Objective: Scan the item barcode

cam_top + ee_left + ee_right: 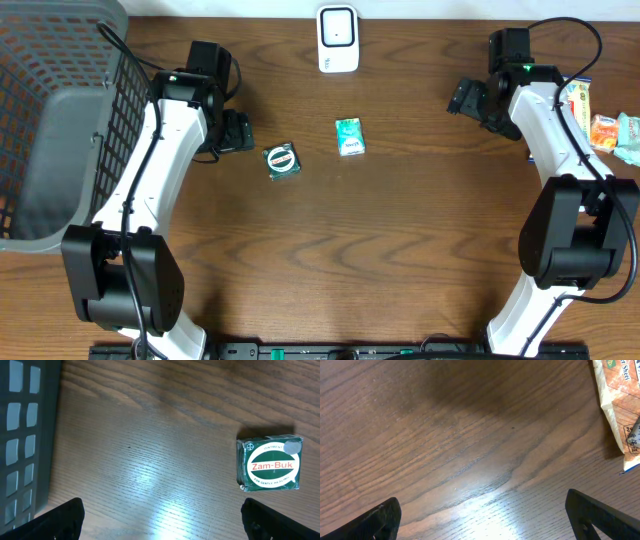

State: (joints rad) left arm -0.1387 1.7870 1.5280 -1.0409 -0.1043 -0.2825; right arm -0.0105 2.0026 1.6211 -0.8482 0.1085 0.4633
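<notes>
Zam-Buk box point(282, 161) is lying flat on the table point(400, 250), just right of the left gripper point(236, 132), whose jaws are standing wide apart, empty. Right gripper point(465, 97) is hovering far right, jaws likewise spread, gripping nothing.

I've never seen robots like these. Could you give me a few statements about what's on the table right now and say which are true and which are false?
1. The green box lies on the table, in neither hand. True.
2. The left hand is shut on the green box. False: it is open, with the box off to one side.
3. The teal packet lies on top of the green box. False: they lie apart, side by side on the table.
4. The white scanner sits at the table's far edge. True.
5. The right hand grips something. False: it is open and empty over bare wood.
</notes>
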